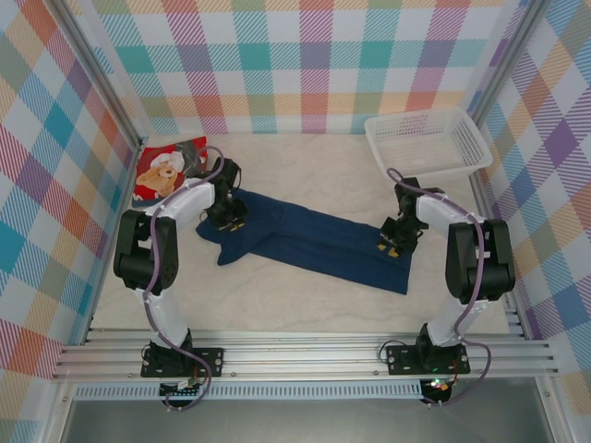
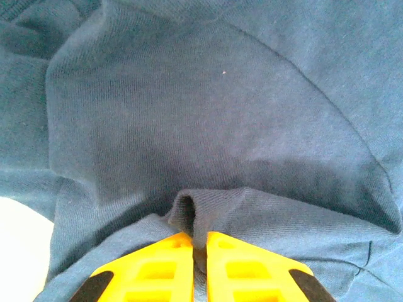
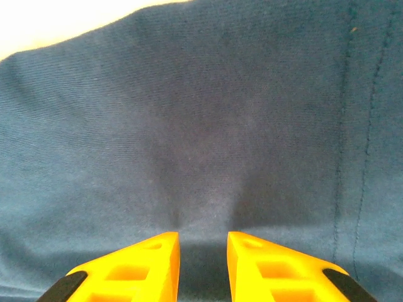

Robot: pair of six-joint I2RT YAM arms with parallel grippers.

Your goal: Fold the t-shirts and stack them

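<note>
Clamping a ridge of the navy shirt (image 1: 314, 242) lying across the bench (image 1: 277, 309) in my left tool (image 2: 199, 238), I must lift level with the right tool (image 3: 203, 238), whose grip I cannot tell.

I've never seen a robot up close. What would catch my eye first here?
A long navy shirt lies stretched across the middle of the table with a robot arm at each end. The left claw pinches a fold of it, and the right claw is down on the other end. Behind the left arm lies a red shirt with a teddy bear, and a white basket sits in the far right corner.
</note>
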